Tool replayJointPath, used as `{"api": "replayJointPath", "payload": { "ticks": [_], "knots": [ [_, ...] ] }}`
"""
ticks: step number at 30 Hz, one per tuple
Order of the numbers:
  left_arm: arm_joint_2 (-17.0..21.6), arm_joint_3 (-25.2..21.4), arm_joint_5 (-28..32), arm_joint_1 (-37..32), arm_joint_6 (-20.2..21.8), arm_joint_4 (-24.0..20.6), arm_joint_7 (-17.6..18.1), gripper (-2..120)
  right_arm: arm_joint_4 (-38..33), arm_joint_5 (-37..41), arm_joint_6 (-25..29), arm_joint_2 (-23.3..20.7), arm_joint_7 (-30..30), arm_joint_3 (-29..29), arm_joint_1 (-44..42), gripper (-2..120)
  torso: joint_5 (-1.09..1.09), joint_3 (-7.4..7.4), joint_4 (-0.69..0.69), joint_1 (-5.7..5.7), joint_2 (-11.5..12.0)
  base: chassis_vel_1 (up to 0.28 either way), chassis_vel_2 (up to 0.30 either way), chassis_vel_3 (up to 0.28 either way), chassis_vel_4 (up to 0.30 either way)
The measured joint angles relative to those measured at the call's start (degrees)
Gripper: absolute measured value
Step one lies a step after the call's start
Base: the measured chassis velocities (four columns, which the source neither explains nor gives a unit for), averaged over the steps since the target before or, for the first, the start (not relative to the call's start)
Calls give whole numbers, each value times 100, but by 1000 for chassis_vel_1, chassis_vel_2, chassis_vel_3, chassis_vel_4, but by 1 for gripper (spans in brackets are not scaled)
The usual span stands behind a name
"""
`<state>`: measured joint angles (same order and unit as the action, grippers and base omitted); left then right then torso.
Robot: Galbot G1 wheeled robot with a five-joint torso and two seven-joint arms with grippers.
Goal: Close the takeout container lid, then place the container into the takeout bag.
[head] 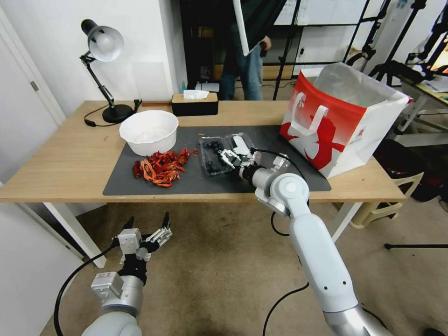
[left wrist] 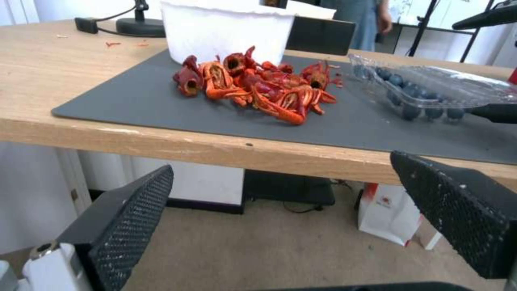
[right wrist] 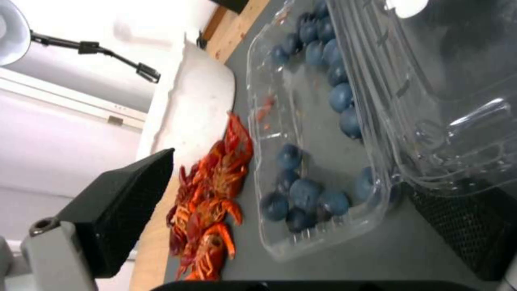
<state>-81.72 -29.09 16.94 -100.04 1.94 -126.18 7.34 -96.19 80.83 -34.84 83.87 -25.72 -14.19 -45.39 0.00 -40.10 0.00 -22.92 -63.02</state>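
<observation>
Wooden table [head: 70,163] under a dark mat [head: 196,179], studio clutter behind. Far right on the table, the takeout bag [head: 336,126], upright, mouth open, well apart from the work. Mid-mat, the takeout container [head: 215,156] with blueberries in its tray, beside a heap of red crayfish shells [head: 161,168] and a white bowl [head: 149,131]. Lid [right wrist: 431,101] swung open, not yet down: closing step in hand. Right tool [head: 232,156] at the container, spread wide, one finger under the raised lid, seemingly touching it. Next: fold the lid over the tray and press shut, without dragging the light tray. Left tool [head: 147,228] parked low before the table edge, also spread wide. Hinge and latch hard to make out; bag interior hidden.
</observation>
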Motion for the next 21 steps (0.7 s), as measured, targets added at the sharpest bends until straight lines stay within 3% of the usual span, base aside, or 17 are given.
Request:
{"api": "replayJointPath", "payload": {
  "ticks": [21],
  "knots": [
    [-12,19,-5,19,-76,91,36,100,-302,-39,1,88,-56,128,-256,100,0,0,0,0,-1,0,0,0,0]
  ]
}}
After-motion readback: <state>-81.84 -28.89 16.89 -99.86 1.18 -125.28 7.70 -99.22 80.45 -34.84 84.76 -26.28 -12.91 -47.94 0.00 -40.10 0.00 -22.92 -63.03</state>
